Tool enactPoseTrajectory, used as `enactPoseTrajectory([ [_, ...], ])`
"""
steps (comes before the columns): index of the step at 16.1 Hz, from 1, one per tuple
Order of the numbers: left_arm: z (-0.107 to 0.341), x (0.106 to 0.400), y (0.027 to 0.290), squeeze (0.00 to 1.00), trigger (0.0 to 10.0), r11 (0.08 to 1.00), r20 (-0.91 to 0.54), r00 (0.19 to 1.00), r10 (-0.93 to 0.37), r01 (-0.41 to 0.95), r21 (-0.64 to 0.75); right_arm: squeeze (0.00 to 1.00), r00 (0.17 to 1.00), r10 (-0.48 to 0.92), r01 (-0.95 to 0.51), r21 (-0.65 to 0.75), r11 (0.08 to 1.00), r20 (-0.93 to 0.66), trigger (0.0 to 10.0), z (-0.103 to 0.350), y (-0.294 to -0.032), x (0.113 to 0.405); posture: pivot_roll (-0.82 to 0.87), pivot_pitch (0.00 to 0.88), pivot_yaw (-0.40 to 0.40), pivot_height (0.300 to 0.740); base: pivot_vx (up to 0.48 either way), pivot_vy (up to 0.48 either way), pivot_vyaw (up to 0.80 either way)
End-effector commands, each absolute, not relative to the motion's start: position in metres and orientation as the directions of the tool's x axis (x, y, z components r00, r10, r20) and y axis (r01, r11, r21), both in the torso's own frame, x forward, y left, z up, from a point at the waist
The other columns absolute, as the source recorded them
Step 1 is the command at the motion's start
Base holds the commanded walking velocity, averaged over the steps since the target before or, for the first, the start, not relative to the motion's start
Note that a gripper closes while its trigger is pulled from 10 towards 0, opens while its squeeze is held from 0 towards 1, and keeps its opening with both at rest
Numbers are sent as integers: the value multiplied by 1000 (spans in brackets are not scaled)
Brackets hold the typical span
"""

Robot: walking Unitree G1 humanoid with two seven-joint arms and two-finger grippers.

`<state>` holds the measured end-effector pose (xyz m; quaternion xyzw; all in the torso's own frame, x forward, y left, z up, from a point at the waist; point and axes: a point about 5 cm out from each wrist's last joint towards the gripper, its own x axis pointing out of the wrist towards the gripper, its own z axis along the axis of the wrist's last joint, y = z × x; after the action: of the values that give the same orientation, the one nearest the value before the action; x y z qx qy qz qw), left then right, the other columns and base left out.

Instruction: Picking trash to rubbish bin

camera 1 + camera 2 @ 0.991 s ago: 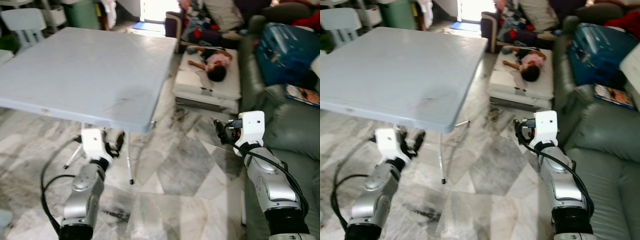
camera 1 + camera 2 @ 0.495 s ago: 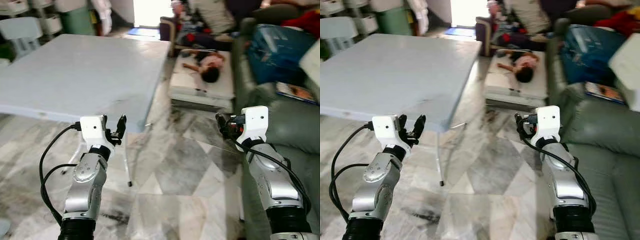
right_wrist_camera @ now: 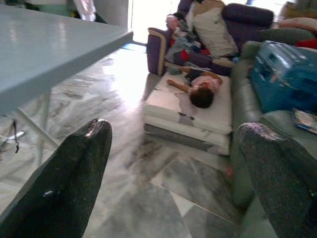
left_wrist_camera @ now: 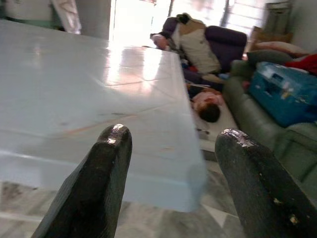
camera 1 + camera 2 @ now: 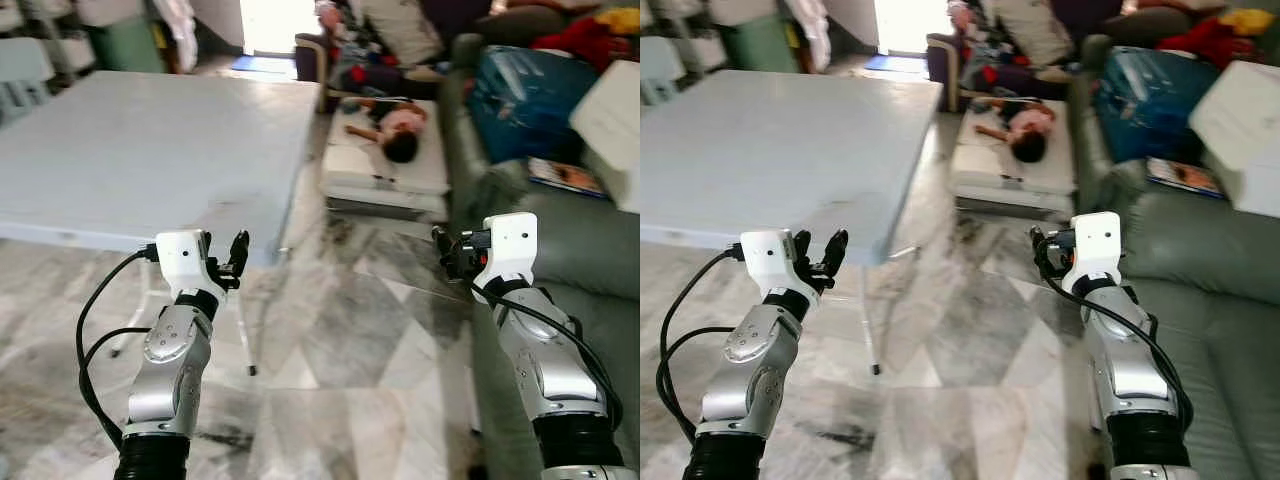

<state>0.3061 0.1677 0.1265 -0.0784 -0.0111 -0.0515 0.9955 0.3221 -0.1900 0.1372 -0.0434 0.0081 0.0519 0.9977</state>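
Hovering at lower left, the left gripper has fingers spread and empty, just before the grey folding table edge. Right gripper, centre right, also spread, empty, beside the green sofa. Trash and bin: cannot tell.

I am looking into a lived-in home, a family living room. A green leather sofa runs along the right side, with a blue case and a magazine on it. A person lies on a thin mattress spread on the grey marble floor. A purple armchair stands by a bright doorway, and a pale folding table is on my left.
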Motion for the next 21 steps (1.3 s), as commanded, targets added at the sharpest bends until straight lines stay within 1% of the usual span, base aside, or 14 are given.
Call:
enactPoseTrajectory([
  [1, 127, 309, 171, 0, 10000, 983, 22, 996, -88, 90, -159, 0, 995, 96, -95, -91, 991, 2, 10000, 142, -191, 323, 77, 25, -30, 740, 0, 311, 0],
  [10, 126, 310, 171, 0, 10000, 982, 11, 996, -85, 85, -167, 0, 996, 90, -89, -100, 991, 2, 10000, 143, -193, 323, 73, 20, -32, 740, 0, 341, 0],
  [19, 126, 314, 170, 0, 10000, 982, 13, 996, -90, 91, -163, 0, 996, 87, -86, -109, 990, 6, 10000, 144, -193, 326, 74, 4, -33, 740, 0, 480, 0],
  [21, 127, 314, 170, 0, 10000, 983, 13, 995, -95, 95, -159, 0, 997, 73, -72, -118, 990, 5, 10000, 144, -195, 327, 77, 1, -32, 740, 0, 0, 0],
])
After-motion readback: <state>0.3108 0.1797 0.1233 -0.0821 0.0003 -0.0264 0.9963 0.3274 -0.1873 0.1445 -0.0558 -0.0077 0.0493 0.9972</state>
